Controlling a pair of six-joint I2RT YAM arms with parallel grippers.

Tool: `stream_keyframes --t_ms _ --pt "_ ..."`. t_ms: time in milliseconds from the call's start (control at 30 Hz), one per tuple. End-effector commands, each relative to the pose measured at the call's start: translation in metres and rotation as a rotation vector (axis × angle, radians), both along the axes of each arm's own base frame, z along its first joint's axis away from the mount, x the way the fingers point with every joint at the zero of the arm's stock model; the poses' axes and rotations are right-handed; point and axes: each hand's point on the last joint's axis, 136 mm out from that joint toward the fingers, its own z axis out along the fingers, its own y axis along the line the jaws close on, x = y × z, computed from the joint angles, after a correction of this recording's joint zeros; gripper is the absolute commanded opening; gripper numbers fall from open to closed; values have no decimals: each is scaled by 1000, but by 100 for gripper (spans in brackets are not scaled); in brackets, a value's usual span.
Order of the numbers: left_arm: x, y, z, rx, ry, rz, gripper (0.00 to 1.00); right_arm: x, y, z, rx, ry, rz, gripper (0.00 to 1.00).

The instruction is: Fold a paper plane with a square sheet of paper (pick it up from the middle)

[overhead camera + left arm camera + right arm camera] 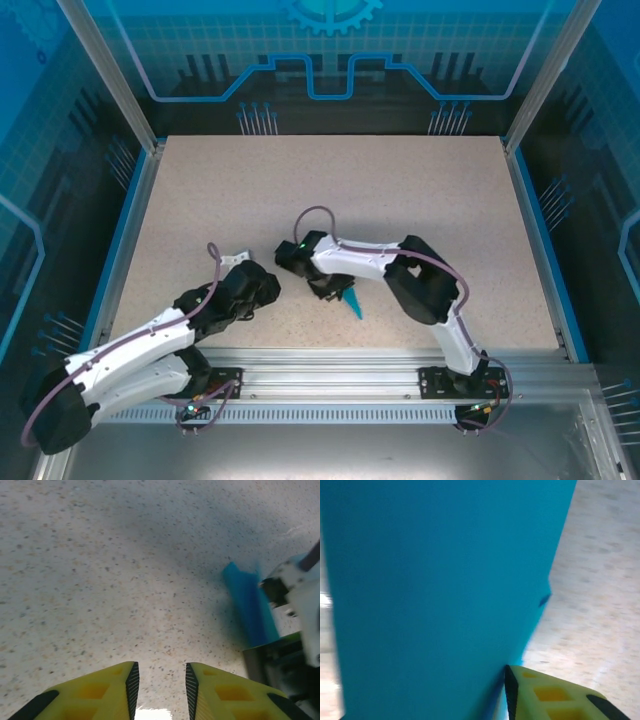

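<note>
Left gripper [160, 682]: yellow fingers [100, 692] with black pads, spread apart, bare table showing through the gap; no grip on anything. Position: near-left part of the table, low over the surface, aimed right toward the other arm.

Right gripper [328, 290]: near the table's middle, slightly toward the near edge, forearm reaching left from its elbow. One yellow finger [547, 695] shows in its wrist view, its black pad lying against teal paper. The second finger is hidden behind the paper, so it cannot be told whether the jaws pinch it or stand loose.

Paper plane [353, 303]: teal-blue, folded. A pointed tip pokes out toward the near right from under the right gripper. From the left wrist it appears as a narrow upright strip just beside that gripper's white housing, apart from the left gripper.

Table [330, 190]: speckled beige top, blue-edged.

Rail [330, 358]: aluminium, along the near edge, carrying both arm bases.
</note>
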Motion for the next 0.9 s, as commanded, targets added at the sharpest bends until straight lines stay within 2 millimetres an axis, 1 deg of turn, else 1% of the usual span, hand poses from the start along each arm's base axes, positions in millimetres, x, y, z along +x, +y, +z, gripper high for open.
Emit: stream_keyframes --t_ms 0,33,100,133,233,267,300,333,400,433,467,500,567,700,800,867 --pt "-6 19 -8 39 15 57 35 -18 30 9 109 75 33 41" --pt "-7 19 -7 37 12 56 36 -20 36 14 159 79 42 45" --pt "-7 18 -5 29 10 51 36 -20 40 34 253 59 51 55" --pt "-7 17 -4 23 10 47 37 -20 39 41 293 50 51 60" --pt "-6 11 -6 8 12 25 38 -25 43 63 502 73 62 66" --pt "-6 9 -6 5 15 18 38 -27 41 69 570 86 57 72" --pt "-5 5 -7 0 18 3 39 -28 38 76 626 81 49 81" --pt "-5 1 -8 -7 21 -13 39 -29 35 81 669 82 47 83" --pt "-4 -9 -10 -24 38 -51 39 -29 25 87 753 92 27 79" --pt "-4 -13 -11 -32 47 -63 39 -28 20 87 781 98 12 69" --pt "-4 -18 -14 -40 62 -77 39 -28 15 86 818 113 -6 55" --pt "-4 -24 -16 -56 73 -93 39 -29 9 84 851 130 -27 46" --pt "-4 -33 -20 -75 95 -120 39 -32 4 82 906 158 -43 35" --pt "-7 -46 -31 -92 150 -167 40 -45 9 77 971 219 -13 21" --pt "-8 -54 -38 -103 188 -189 40 -47 13 69 984 249 -14 16" --pt "-9 -58 -42 -100 207 -196 39 -47 16 64 989 265 -11 15"
